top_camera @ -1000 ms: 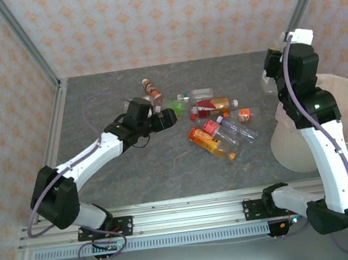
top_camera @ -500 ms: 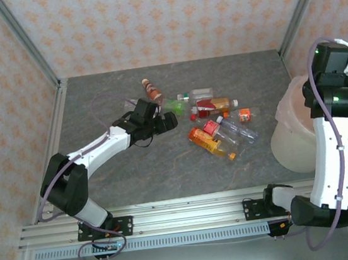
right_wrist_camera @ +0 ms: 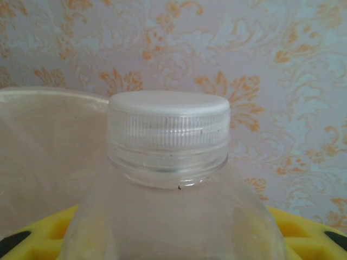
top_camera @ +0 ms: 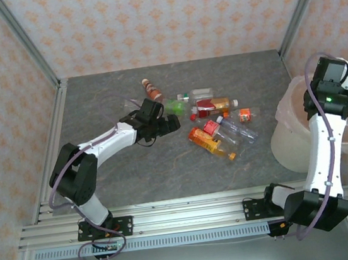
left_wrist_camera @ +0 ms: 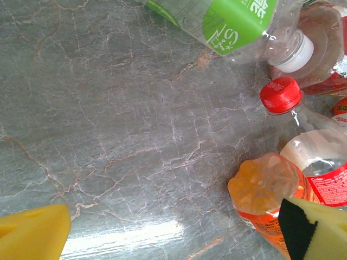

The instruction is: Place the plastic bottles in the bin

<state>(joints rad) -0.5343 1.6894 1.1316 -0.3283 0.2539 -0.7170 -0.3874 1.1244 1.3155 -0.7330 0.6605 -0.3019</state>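
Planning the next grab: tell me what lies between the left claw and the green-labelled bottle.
Bare tabletop, in the left wrist view, between the open left claw and the green-labelled bottle.

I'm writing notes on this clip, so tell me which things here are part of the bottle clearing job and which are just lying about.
Part of the job:
- heap of bottles, including the green-label bottle
- white-capped bottle in the right gripper
- bin

Not part of it, all fixed surroundings:
- table
- metal frame
- patterned walls
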